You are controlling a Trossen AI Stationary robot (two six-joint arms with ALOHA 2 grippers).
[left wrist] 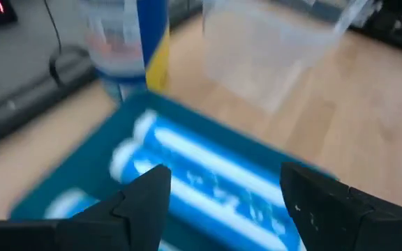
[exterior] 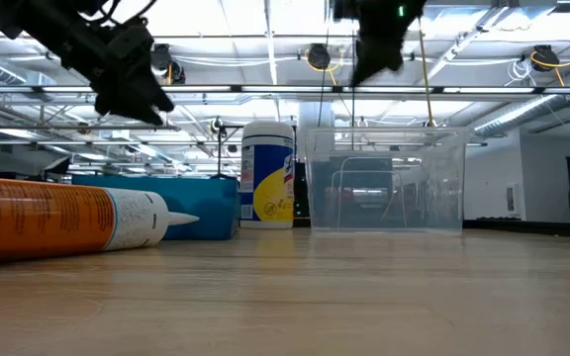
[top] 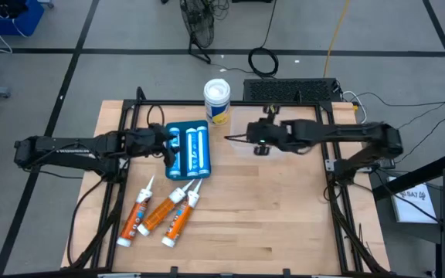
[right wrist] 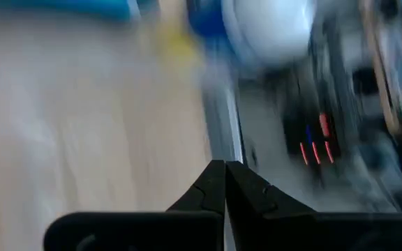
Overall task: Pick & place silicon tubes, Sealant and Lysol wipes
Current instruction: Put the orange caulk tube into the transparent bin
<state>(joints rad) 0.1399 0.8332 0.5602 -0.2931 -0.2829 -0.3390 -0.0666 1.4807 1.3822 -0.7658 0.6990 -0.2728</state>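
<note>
A blue tray [top: 178,161] holds blue-and-white tubes [top: 197,149] left of the table's centre. Three orange sealant tubes [top: 161,212] lie on the wood near the front left; one also shows in the low view [exterior: 57,218]. The Lysol wipes canister [top: 217,100] stands upright on its base at the far edge, beside the tray's far end. My left gripper [left wrist: 225,178] is open and empty, hovering above the tubes in the tray [left wrist: 208,174]. My right gripper [right wrist: 225,164] is shut and empty, held high [exterior: 374,49] above the clear tub.
A clear plastic tub [exterior: 384,178] stands right of the canister, under my right arm [top: 315,135]. Black frame rails [top: 338,193] run along the table's left and right sides. Bare wood [top: 269,216] lies at the front right.
</note>
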